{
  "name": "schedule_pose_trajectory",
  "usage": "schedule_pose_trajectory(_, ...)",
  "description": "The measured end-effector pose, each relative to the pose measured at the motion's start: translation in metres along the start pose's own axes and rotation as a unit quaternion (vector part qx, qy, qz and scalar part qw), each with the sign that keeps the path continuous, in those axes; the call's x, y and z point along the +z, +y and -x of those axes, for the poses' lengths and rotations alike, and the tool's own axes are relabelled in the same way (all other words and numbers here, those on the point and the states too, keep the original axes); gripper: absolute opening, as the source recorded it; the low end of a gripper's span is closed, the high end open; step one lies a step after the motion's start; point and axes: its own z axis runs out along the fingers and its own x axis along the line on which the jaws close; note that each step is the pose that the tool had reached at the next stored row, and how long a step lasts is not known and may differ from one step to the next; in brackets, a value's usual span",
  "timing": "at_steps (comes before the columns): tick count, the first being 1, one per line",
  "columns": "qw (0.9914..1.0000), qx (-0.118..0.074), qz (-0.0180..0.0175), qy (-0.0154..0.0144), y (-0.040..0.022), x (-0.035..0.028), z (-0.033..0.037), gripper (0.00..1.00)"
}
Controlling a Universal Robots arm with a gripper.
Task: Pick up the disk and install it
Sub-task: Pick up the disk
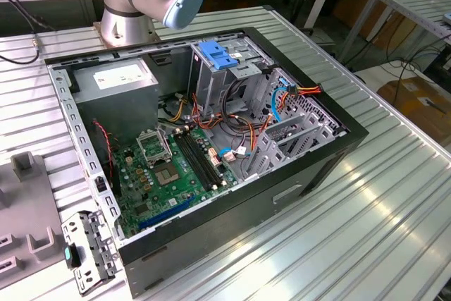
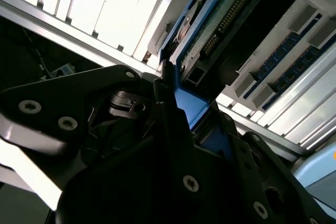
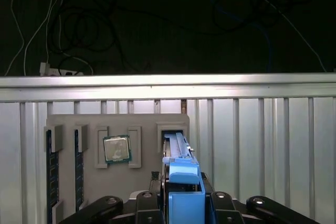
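The disk (image 3: 178,150) shows a bright blue rail over silver-grey metal, flanked by the matt black gripper (image 3: 182,203). The tray (image 3: 142,124) is plain pale grey; its processor (image 3: 116,148) is silver edged in green, and its memory sticks (image 3: 49,166) are dark blue. The table (image 1: 366,230) is silver with lengthwise ribs. The computer case (image 1: 282,202) is black, its motherboard (image 1: 151,181) green, the power supply (image 1: 116,75) grey with a white sticker, and the cage handle (image 1: 217,54) blue.
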Motion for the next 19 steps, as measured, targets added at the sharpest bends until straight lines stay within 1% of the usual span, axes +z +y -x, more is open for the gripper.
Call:
schedule_pose_trajectory(5,1.0,0.0,0.0,0.0021,0.0001,-0.0064,0.0001,0.37)
schedule_pose_trajectory(8,1.0,0.0,-0.0001,0.0027,0.0001,-0.0071,0.0001,0.37)
schedule_pose_trajectory(15,1.0,0.0,0.0,0.0028,0.0001,-0.0074,0.0001,0.37)
schedule_pose_trajectory(19,1.0,0.0,-0.0001,0.0028,0.0002,-0.0111,0.0002,0.37)
